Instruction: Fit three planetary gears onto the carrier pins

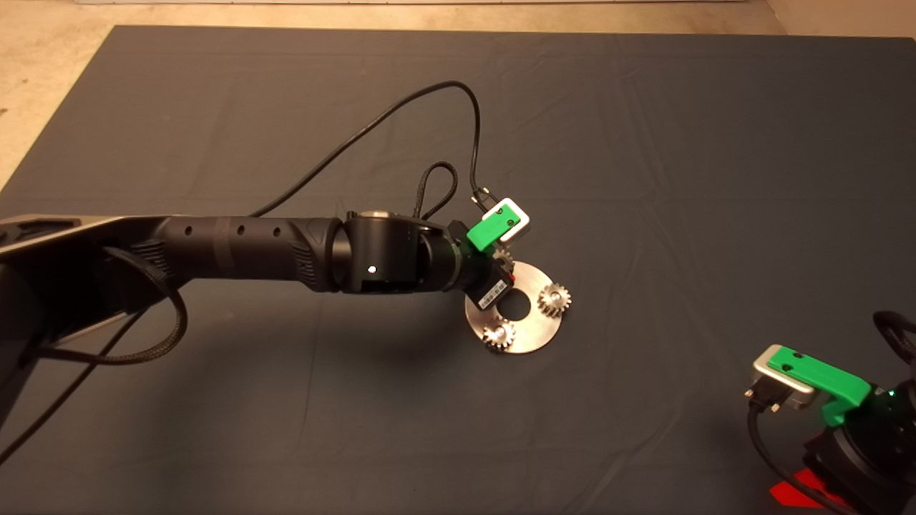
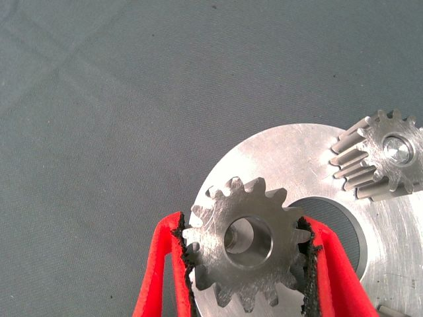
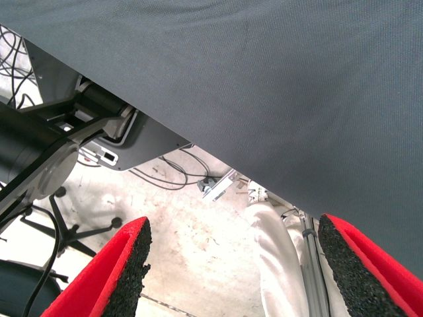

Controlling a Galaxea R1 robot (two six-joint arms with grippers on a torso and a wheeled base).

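The carrier disc (image 1: 529,336), flat and shiny with a central hole, lies mid-mat. Two planetary gears sit on carrier pins: one (image 1: 554,299) on the right side, also in the left wrist view (image 2: 380,158), and one (image 1: 499,334) on the near side. My left gripper (image 1: 504,266) reaches in from the left over the disc's far rim. It (image 2: 244,224) is shut on a third gear (image 2: 248,241), its pads (image 2: 188,264) pressing the teeth from both sides. Some silver metal shows inside this gear's bore. I cannot tell whether it sits on a pin. My right gripper (image 1: 794,493) is parked at the lower right, open (image 3: 234,226).
The dark mat (image 1: 644,143) stretches wide around the disc. A black cable (image 1: 401,114) loops above the left wrist. In the right wrist view, beyond the mat's edge, lie floor cables, a chair base (image 3: 66,231) and a person's leg in white (image 3: 274,264).
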